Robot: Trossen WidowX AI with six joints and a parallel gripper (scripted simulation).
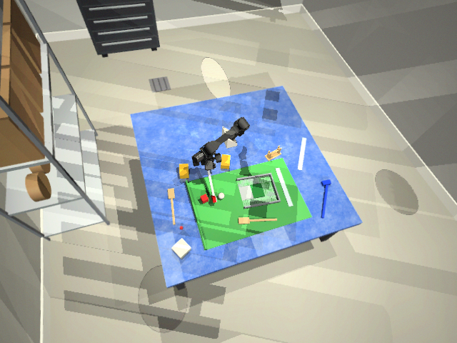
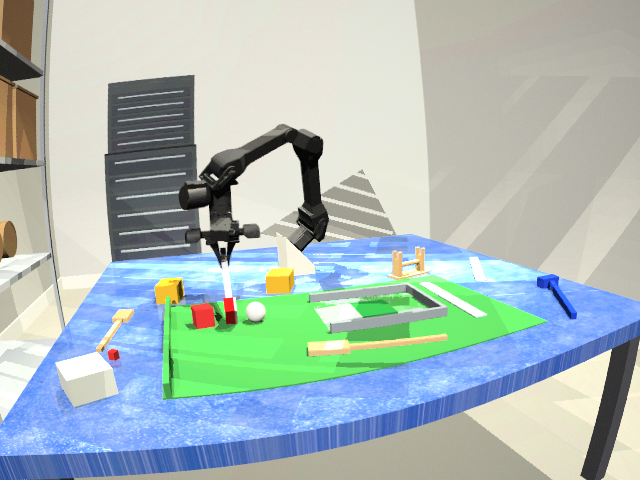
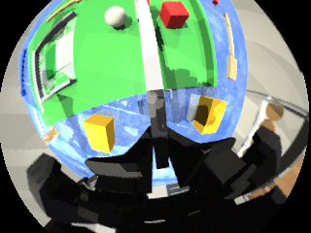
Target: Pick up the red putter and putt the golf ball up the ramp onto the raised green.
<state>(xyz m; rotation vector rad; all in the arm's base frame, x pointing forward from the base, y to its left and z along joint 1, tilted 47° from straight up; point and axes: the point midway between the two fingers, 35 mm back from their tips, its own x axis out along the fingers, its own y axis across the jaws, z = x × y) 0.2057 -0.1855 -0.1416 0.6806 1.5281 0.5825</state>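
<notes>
The white shaft of the red putter (image 2: 226, 289) is pinched at its top between the jaws, hanging almost upright, its red head set on the green mat (image 2: 289, 356). The golf ball (image 2: 255, 311) is seen just beside the head, a red cube (image 2: 202, 315) on the other side. Open mat is shown toward the grey-framed raised green (image 1: 258, 191). Two yellow blocks flanking the jaws are revealed together only in the wrist view.

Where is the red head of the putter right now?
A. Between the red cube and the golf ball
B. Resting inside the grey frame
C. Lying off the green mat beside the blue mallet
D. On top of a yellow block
A: the putter's red head sits low on the green mat, with the red cube on one side and the golf ball on the other.
</notes>
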